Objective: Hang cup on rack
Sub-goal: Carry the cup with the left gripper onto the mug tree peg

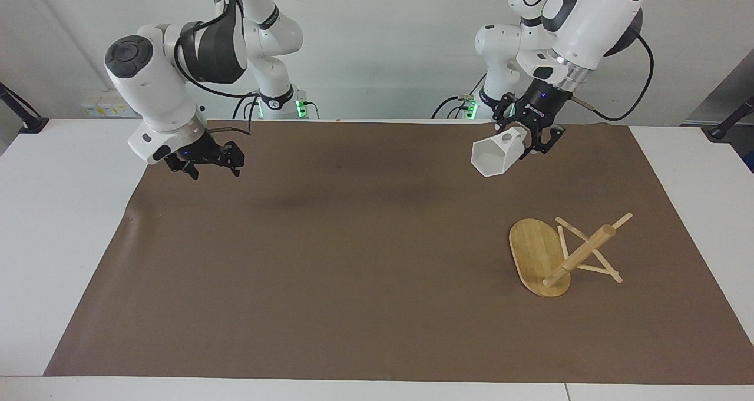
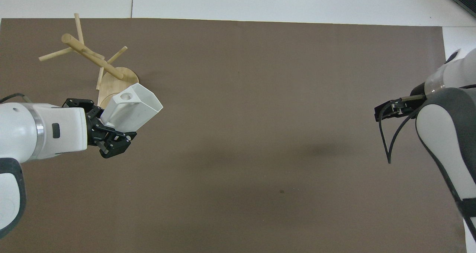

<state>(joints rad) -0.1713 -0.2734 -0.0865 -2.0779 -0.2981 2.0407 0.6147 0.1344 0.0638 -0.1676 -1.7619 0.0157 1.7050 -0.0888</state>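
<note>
The left end effector (image 1: 532,137) hangs in the air over the brown mat (image 1: 365,259) at the left arm's end of the worktop (image 1: 53,224), its fingers closed on the base end of the white cup (image 1: 496,153). The cup is tilted, its open mouth angled down and away from the wrist, and the handle with its round hole faces up. In the overhead view the cup (image 2: 131,107) covers part of the rack's oval base, though the facing view shows it raised and well apart from the rack (image 1: 559,258). The rack stands on the mat, farther from the robots than the cup, and none of its pegs carries anything. In the overhead view the fingers gripping the cup are partly hidden under it.

The right end effector (image 1: 206,164) hangs above the mat's edge at the right arm's end, holding nothing, its fingers apart. In the overhead view it (image 2: 386,111) shows only partly, its arm cut off by the frame edge.
</note>
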